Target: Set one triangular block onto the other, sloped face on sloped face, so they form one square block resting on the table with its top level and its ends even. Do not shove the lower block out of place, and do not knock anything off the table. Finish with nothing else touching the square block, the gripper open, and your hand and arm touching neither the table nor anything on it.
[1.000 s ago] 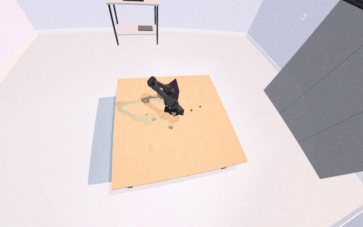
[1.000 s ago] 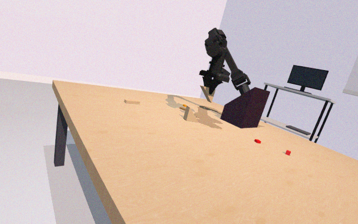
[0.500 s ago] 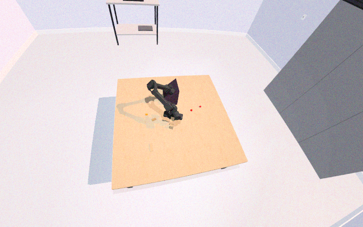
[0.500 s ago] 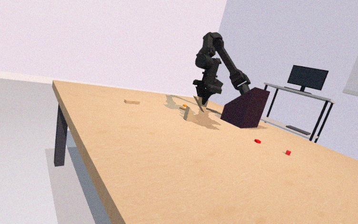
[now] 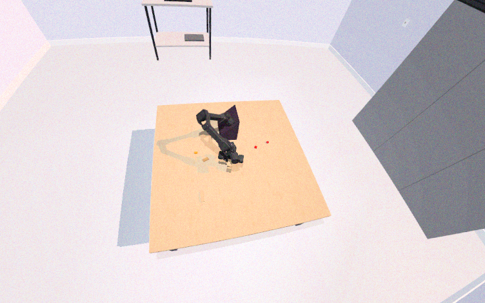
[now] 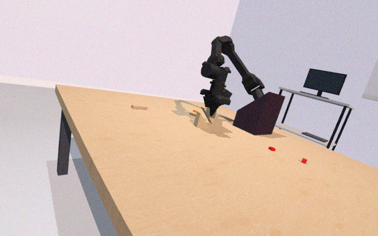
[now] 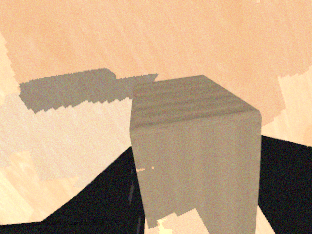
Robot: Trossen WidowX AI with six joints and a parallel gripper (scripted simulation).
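My gripper [image 6: 211, 111] [image 7: 185, 148] is shut on one triangular wooden block [image 6: 206, 114] [image 7: 197, 145]. The fingers point down, and the held block is slanted in the exterior view, low over the table; whether it touches the table is unclear. The other triangular block [image 5: 228, 170] [image 6: 197, 120] stands on the table beside it. In the exterior view it is left of the held block, with a gap between them. In the wrist view a grey-brown shape lies at the left; I cannot tell block from shadow there. The gripper partly hides the held block in the top view.
The wooden table [image 5: 250, 200] [image 6: 178, 166] also bears a small orange piece [image 5: 195, 152] [image 6: 194, 111], a small wooden block [image 5: 205, 159] [image 6: 192, 114], a flat light block [image 5: 201, 196] [image 6: 139, 107] and two red pieces [image 5: 255, 147] [image 6: 272, 148]. The arm's dark base [image 5: 230, 130] [image 6: 259, 116] stands behind.
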